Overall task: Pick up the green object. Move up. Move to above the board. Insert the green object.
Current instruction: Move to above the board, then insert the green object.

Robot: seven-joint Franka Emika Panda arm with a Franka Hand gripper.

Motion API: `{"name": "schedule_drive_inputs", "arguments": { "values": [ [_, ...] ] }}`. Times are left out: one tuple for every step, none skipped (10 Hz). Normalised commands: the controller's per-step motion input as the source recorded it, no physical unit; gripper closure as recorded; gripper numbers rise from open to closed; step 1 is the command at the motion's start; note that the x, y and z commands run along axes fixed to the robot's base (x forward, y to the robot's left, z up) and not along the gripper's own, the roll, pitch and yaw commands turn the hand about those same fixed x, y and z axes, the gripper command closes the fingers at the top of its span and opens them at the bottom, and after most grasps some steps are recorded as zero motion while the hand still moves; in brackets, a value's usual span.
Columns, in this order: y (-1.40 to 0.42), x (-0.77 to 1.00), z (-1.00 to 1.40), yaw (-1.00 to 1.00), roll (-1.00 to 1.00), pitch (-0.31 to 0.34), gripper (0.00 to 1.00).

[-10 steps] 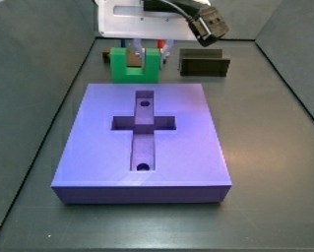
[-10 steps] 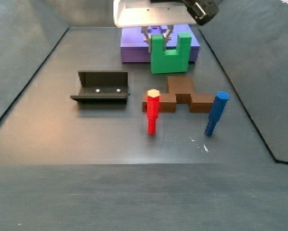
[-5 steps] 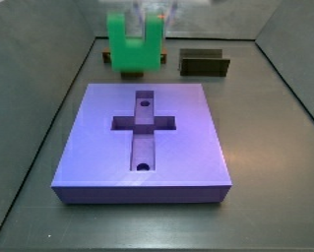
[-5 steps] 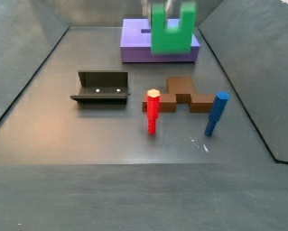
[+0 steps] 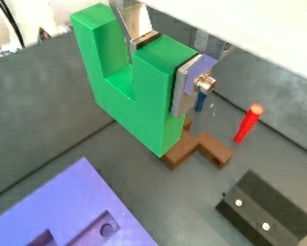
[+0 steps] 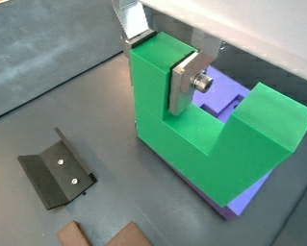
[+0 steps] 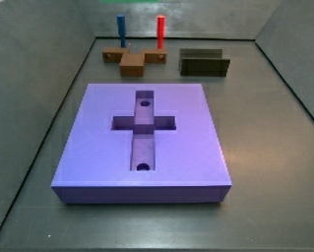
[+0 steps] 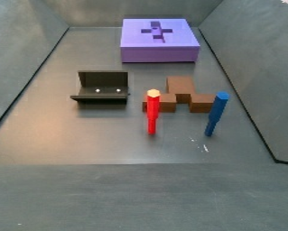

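The green object (image 5: 123, 86) is a bright green U-shaped block, seen in both wrist views (image 6: 201, 139). My gripper (image 5: 163, 62) is shut on one of its prongs, a silver finger on each side, and holds it high above the floor (image 6: 160, 58). The purple board (image 7: 186, 128) with its cross-shaped recess and two round holes lies flat in both side views (image 8: 140, 47). A corner of it shows below the block in both wrist views (image 5: 53, 211) (image 6: 245, 192). The gripper doesn't show in the side views, and of the green object only the lower edge shows, at the top of one.
A dark fixture (image 7: 206, 63) (image 8: 100, 88) stands on the floor. A brown block (image 7: 130, 59) (image 8: 182, 93), a red peg (image 7: 160, 30) (image 8: 153, 110) and a blue peg (image 7: 120, 30) (image 8: 216, 113) stand beyond the board. Grey walls enclose the floor.
The gripper has lifted the green object straight up from the floor beside the board. The gripper has left the top of the side views, and the green object almost has.
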Motion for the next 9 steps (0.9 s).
{"name": "schedule_drive_inputs", "arguments": {
  "values": [
    [0.00,0.03,0.27,0.00,-0.05,0.054,1.00],
    [-1.40,0.02,0.42,-0.35,0.02,0.116,1.00],
    [-1.40,0.02,0.35,-0.27,0.09,0.106,1.00],
    [-1.40,0.04,0.35,-0.18,0.09,0.109,1.00],
    [-0.94,0.09,0.24,-0.06,0.03,0.131,1.00],
    [-0.72,0.10,0.18,-0.03,0.03,0.139,1.00],
    [-0.30,0.09,0.09,-0.01,0.04,0.135,1.00],
    [-0.22,0.08,0.07,-0.01,0.04,0.123,1.00],
    [0.00,0.03,0.00,0.00,0.00,0.000,1.00]
  ]
}}
